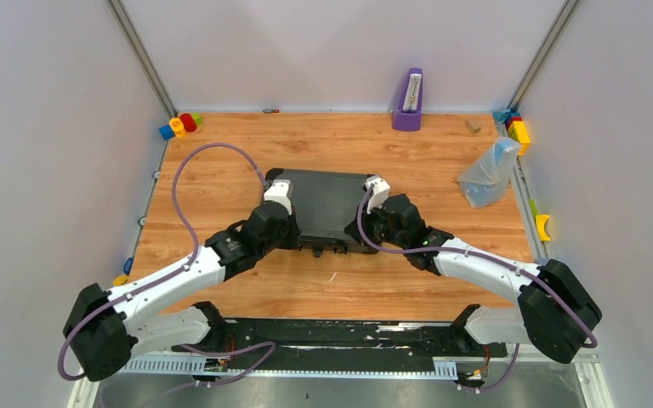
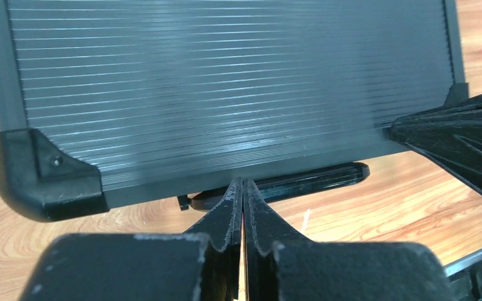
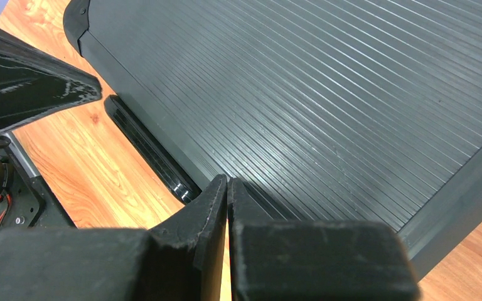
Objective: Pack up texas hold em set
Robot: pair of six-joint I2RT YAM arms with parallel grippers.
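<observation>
Near edge first: left gripper (image 2: 243, 188) and right gripper (image 3: 227, 185) both have jaws clenched on nothing. Their tips sit at the near rim of the briefcase (image 1: 332, 200), one either side of the handle (image 2: 314, 179); contact looks likely, but I can't confirm it.

The case lies flat at frame centre on the table (image 1: 306, 289), lid down and ribbed face up. No chips or decks visible outside it, so presumably they're packed.

Judgement: nearly done. What's left is pressing the lid home and latching; latch state is not readable.

Far side: purple metronome (image 1: 408, 100) top centre, clear bag (image 1: 486, 174) right, both well apart from the case.
</observation>
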